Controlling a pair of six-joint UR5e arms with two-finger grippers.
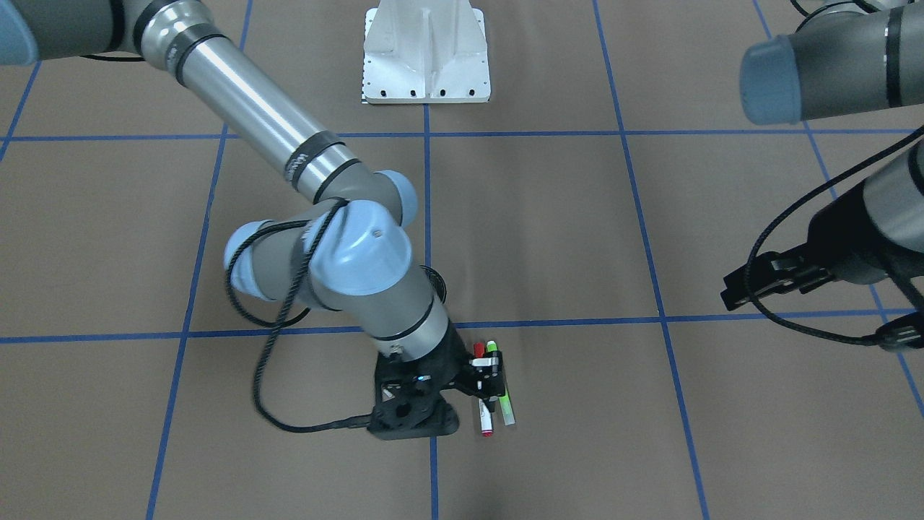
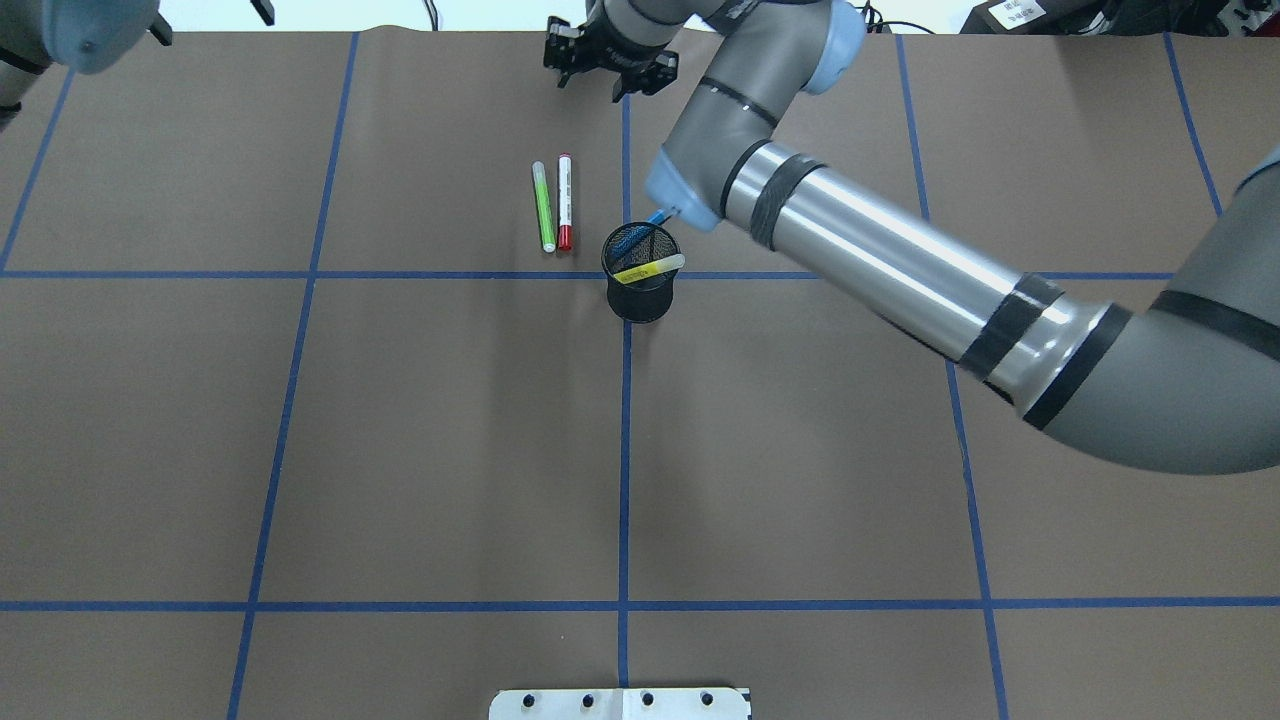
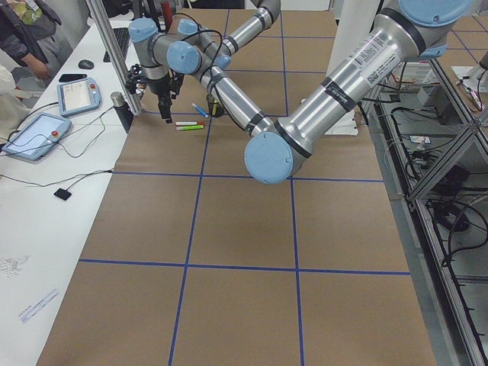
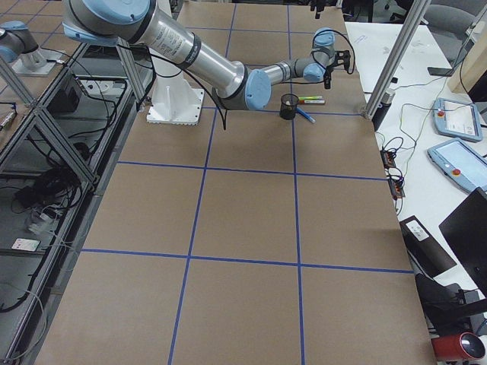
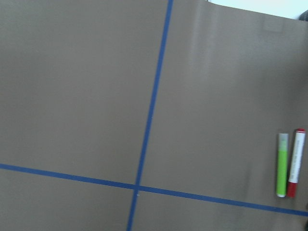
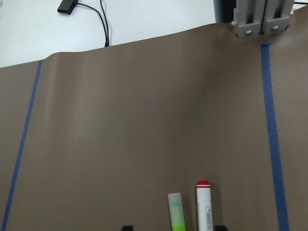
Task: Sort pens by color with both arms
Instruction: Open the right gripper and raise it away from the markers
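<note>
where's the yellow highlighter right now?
The yellow highlighter leans inside the black mesh cup, with the blue highlighter lying on the table beside it, on the centre tape line in the overhead view, just right of the green highlighter and red marker lying flat.

Bright, even overhead light in all views; shadows soft and short. Specular streak on right arm [image 2: 880, 250], along the silver tube. Faint sheen bands on brown table cover [image 2: 450, 450]. Left wrist view soft: green highlighter [image 5: 282, 166] edges smeared. Right wrist view sharper; white bench [image 6: 144, 24] at top nearly blown out.
</note>
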